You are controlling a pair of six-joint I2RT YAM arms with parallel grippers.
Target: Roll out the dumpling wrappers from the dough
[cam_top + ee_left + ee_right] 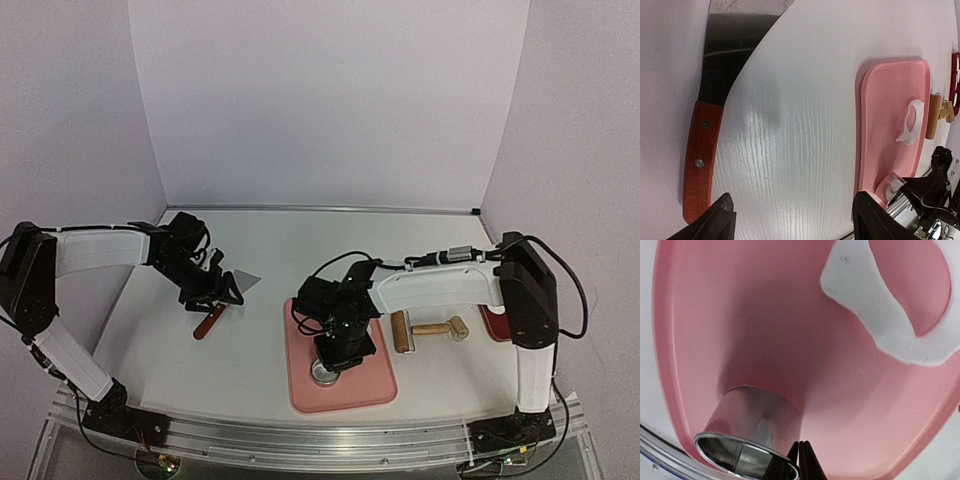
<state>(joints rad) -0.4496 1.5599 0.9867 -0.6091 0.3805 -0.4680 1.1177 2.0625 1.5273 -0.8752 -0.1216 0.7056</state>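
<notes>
I've got the right gripper (800,452) pinched almost together on the thin wall of the ring cutter (747,437), which stands near the front edge of the pink tray (715,330). The dough (885,315), a thin ragged sheet with a round hole, lies flat on the same tray, apart from the cutter. My left gripper (797,225) hangs wide apart, holding nothing, over the counter (805,125) beside the red-handled scraper (702,160); a rolling pin (430,329) lies just right of the tray.

White-shelled arms (95,250) carry black joints (30,280), black cables (575,290), possibly a grey plug (460,252).
</notes>
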